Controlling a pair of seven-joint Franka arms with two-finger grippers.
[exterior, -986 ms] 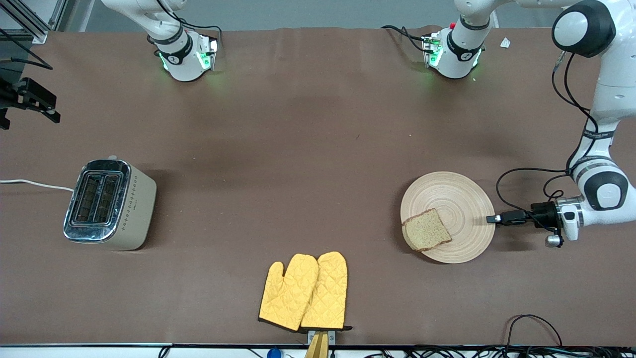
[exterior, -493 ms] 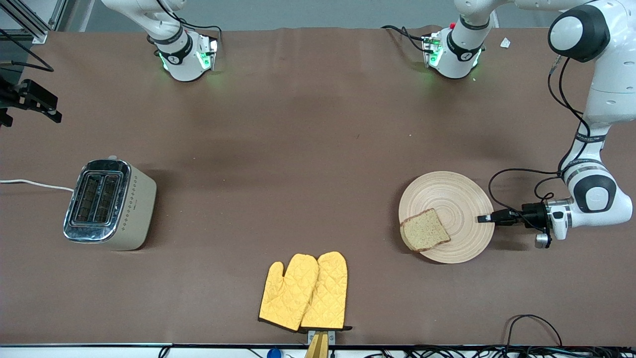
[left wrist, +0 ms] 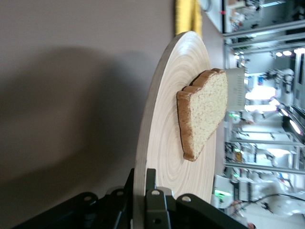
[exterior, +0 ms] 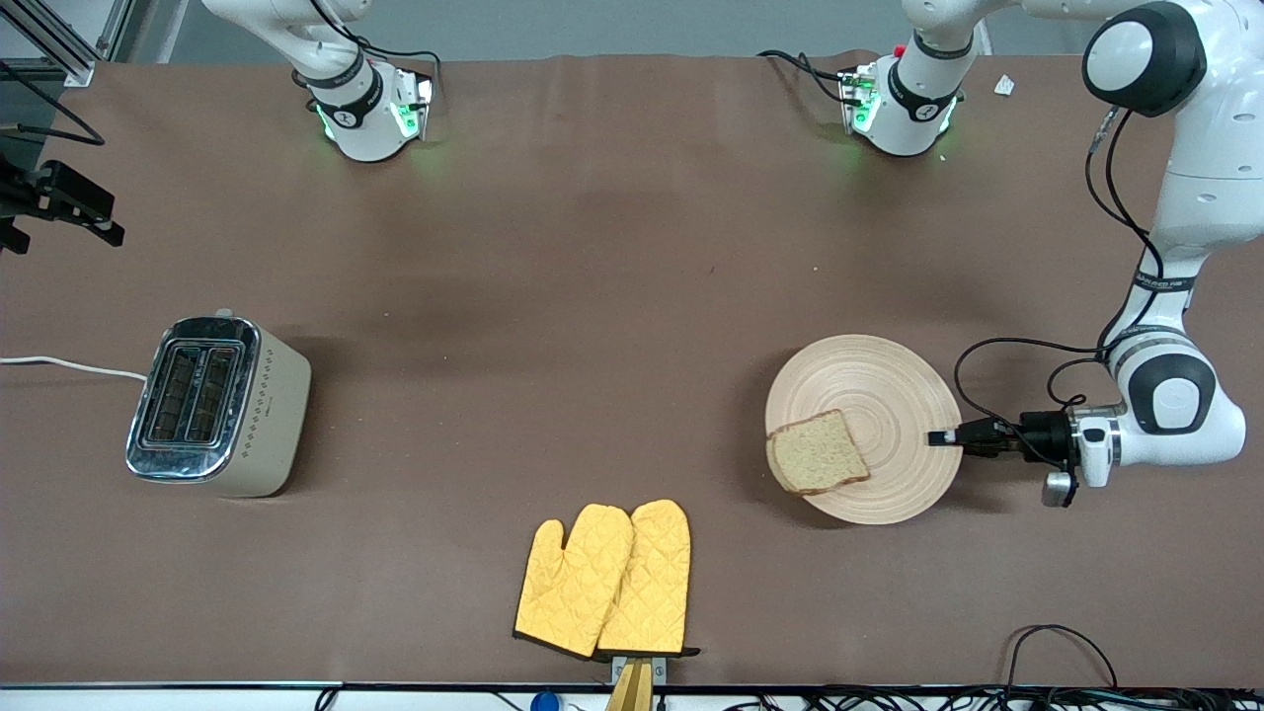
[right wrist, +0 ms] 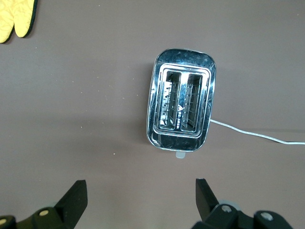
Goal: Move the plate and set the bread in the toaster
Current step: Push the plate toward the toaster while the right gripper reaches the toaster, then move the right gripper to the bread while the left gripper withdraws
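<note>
At the frame's left edge my right gripper [right wrist: 140, 200] hangs with jaws spread wide and empty, high up and off to the back-left of the toaster [exterior: 217, 406] standing mid-left on the desk [exterior: 553, 296]. Right of centre lies the plate [exterior: 863, 428], bread [exterior: 816, 452] on its lower-left part. My left gripper [exterior: 943, 437] has its jaws clamped on the plate's right rim.

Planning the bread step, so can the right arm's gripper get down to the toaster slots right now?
Probably yes. The right gripper hangs open over the table by the toaster, whose two slots face up uncovered. The bread lies on the plate.
</note>
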